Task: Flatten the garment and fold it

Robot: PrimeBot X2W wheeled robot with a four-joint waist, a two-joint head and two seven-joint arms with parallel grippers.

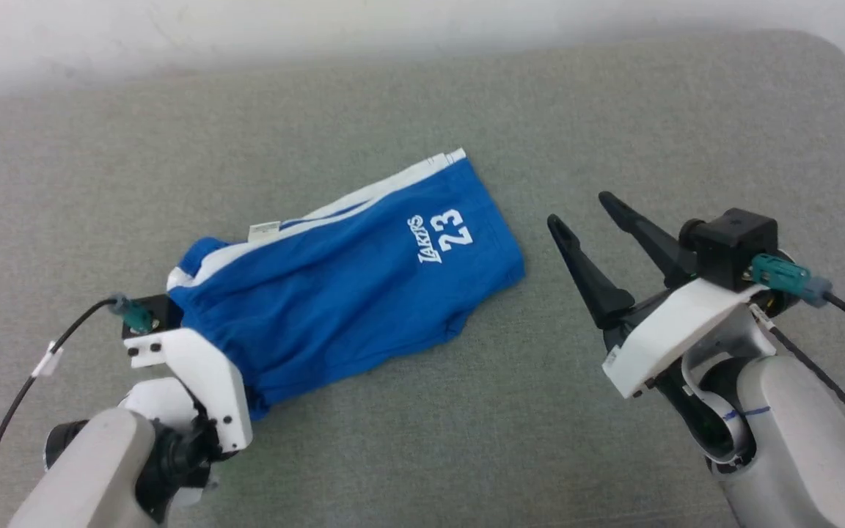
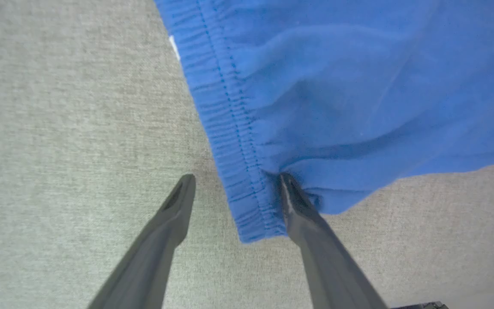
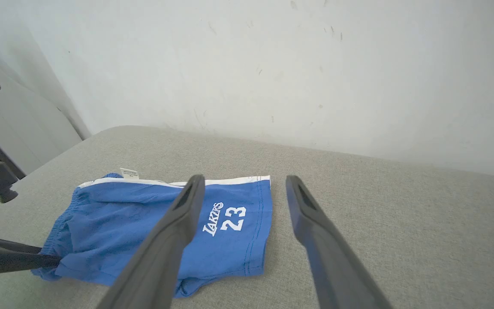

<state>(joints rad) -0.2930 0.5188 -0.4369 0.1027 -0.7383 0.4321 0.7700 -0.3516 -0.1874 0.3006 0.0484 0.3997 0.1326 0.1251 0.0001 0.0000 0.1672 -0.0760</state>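
Note:
The garment [image 1: 349, 286], blue shorts with white side stripes and "LAKERS 23" print, lies doubled over on the grey cushion [image 1: 422, 110], waistband toward the lower left and rumpled there. My left gripper [image 2: 236, 178] is open at the waistband's near corner: the gathered band [image 2: 247, 189] lies between the fingers, and the right fingertip [image 2: 292, 193] pokes into the fabric. In the head view its white mount [image 1: 202, 374] hides the fingers. My right gripper [image 1: 580, 209] hovers open to the right of the leg hem, apart from the cloth. The right wrist view shows the shorts [image 3: 114, 223] beyond that gripper [image 3: 245, 178].
The grey cushion ends at a white wall [image 3: 272, 64] at the back, with a rounded corner [image 1: 840, 59] at the far right. A black cable [image 1: 19, 396] trails from the left wrist. Bare cushion surrounds the shorts on all sides.

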